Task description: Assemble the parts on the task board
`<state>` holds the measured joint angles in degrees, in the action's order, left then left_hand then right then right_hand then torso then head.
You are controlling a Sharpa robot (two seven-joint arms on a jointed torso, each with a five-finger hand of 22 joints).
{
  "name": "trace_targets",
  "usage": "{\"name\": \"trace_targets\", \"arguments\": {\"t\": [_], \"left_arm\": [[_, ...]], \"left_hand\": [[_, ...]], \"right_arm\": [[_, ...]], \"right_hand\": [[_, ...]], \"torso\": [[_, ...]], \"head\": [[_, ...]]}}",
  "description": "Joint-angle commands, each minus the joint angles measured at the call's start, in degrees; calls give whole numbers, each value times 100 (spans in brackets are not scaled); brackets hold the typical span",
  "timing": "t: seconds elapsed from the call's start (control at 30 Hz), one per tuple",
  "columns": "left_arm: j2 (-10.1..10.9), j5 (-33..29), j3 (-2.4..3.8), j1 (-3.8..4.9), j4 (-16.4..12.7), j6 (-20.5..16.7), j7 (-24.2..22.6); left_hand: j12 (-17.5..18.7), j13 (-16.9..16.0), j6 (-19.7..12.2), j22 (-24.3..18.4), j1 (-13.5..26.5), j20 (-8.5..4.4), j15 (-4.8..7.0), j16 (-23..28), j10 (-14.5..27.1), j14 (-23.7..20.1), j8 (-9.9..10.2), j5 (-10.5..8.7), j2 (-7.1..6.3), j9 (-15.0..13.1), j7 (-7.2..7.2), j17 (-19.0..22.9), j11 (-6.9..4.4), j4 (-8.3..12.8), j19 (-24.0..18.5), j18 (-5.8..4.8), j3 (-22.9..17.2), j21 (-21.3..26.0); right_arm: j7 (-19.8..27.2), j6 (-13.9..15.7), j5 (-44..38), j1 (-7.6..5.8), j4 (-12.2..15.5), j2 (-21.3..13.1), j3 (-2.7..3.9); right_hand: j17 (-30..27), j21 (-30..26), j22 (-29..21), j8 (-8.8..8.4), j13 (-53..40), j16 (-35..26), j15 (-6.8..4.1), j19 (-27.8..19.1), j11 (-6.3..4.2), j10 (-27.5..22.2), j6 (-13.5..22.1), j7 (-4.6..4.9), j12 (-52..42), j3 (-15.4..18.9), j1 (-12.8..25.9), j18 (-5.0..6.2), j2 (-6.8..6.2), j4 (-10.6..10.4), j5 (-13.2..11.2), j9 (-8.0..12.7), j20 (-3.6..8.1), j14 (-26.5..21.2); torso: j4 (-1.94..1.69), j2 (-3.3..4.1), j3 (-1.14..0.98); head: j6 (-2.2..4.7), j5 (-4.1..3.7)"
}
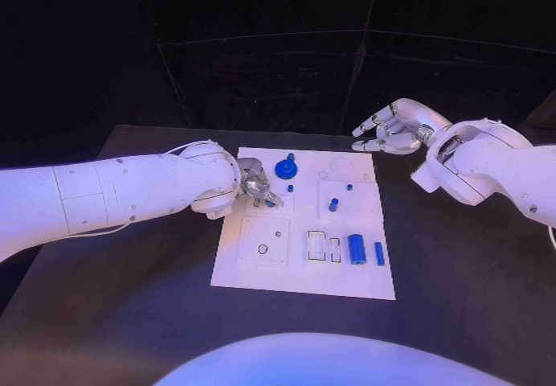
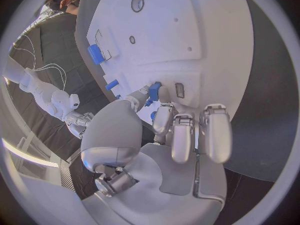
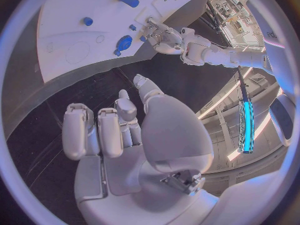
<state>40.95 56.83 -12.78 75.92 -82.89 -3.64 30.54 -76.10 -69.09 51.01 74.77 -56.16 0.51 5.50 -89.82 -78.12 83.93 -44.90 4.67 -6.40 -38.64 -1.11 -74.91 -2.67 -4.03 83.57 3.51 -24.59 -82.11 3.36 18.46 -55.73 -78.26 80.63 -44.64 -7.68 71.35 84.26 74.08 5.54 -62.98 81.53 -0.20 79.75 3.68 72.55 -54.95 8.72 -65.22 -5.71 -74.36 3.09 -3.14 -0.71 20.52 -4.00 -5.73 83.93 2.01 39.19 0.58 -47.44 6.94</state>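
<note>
On the black surface [image 1: 139,322] lies the white task board [image 1: 304,265]. At its left edge, the left hand [image 1: 253,191] reaches for a small blue part [image 2: 154,91], low over the board. Beyond the board's far right corner, the right hand [image 1: 394,129] hovers with fingers [image 3: 103,130] loosely curled, holding nothing. A round blue part [image 1: 286,169] and small pegs appear seated. A blue cylinder [image 1: 357,248] and a slim bar [image 1: 379,253] lie loose, so assembly looks partway done.
</note>
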Motion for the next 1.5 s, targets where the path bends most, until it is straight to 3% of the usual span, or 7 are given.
{"name": "trace_targets", "arguments": {"t": [0.03, 0.3, 1.0, 1.13, 1.33, 1.5], "left_arm": [[14, -41, 4, 12, -31, 38, 32], [40, -114, 5, 31, -63, 69, 40], [50, -171, 6, 65, -34, 187, 55], [42, -183, 6, 68, -19, 217, 71], [23, -245, 6, 70, -2, 228, 79], [5, -285, 6, 70, 2, 255, 81]], "left_hand": [[-31, -13, 30, 18, 25, 4, 33, -18, -41, 607, 0, -12, 36, 3, 3, -1509, -2, -24, 65, -45, 41, -39], [-61, -51, 51, 43, 119, -1, 39, -18, -76, 607, 12, 7, 161, 16, 16, -1509, -12, -166, 75, -49, 83, -50], [-82, -78, 69, 68, 177, -5, 45, -18, -100, 607, 15, 11, 202, 21, 25, -1509, -19, -236, 85, -54, 82, -62], [-81, -76, 65, 69, 90, -12, 54, -18, -103, 607, 20, 19, 243, 23, 42, -1509, -33, -187, 86, -54, 13, -61], [-65, -66, 17, 66, -193, -35, 74, -18, -97, 607, 52, 26, 431, 33, 58, -1509, -54, 9, 83, -52, -404, -54], [-54, -56, -2, 70, -281, -36, 72, -18, -93, 607, 51, 25, 451, 25, 53, -1509, -50, 147, 83, -53, -689, -52]], "right_arm": [[37, -31, 12, -11, 0, 7, 4], [35, -35, 12, -11, -8, 16, 4], [10, -61, 12, -11, -31, 38, 4], [9, -64, 12, -11, -33, 41, 4], [7, -67, 12, -11, -35, 45, 4], [6, -67, 12, -11, -35, 47, 4]], "right_hand": [[-5, -37, -5, 30, 5, -24, -44, -30, -7, -47, -35, -2, 11, 18, 28, 40, -20, 19, -25, 6, -5, 243], [-5, -37, -5, 30, 5, -24, -44, -30, -7, -47, -35, -2, 11, 18, 28, 40, -20, 19, -25, 6, -5, 243], [-16, -41, -12, 32, 20, -33, -45, -35, -8, -50, -37, -3, 26, 19, 40, 41, -17, 12, -14, 6, -4, 240], [-16, -41, -12, 32, 20, -33, -45, -35, -8, -50, -37, -3, 26, 19, 40, 41, -17, 12, -14, 6, -4, 240], [-16, -41, -12, 32, 20, -33, -45, -35, -8, -50, -37, -3, 26, 19, 40, 41, -17, 12, -14, 6, -4, 240], [-16, -41, -12, 32, 20, -33, -45, -35, -8, -50, -37, -3, 26, 19, 40, 41, -17, 12, -14, 6, -4, 240]], "torso": [[-2, -2, -1], [-3, -2, -1], [0, 2, -2], [0, -1, -1], [2, -2, 0], [0, -1, -1]], "head": [[-1, -1], [-9, 5], [-31, 8], [-41, 8], [-48, 6], [-58, -4]]}}
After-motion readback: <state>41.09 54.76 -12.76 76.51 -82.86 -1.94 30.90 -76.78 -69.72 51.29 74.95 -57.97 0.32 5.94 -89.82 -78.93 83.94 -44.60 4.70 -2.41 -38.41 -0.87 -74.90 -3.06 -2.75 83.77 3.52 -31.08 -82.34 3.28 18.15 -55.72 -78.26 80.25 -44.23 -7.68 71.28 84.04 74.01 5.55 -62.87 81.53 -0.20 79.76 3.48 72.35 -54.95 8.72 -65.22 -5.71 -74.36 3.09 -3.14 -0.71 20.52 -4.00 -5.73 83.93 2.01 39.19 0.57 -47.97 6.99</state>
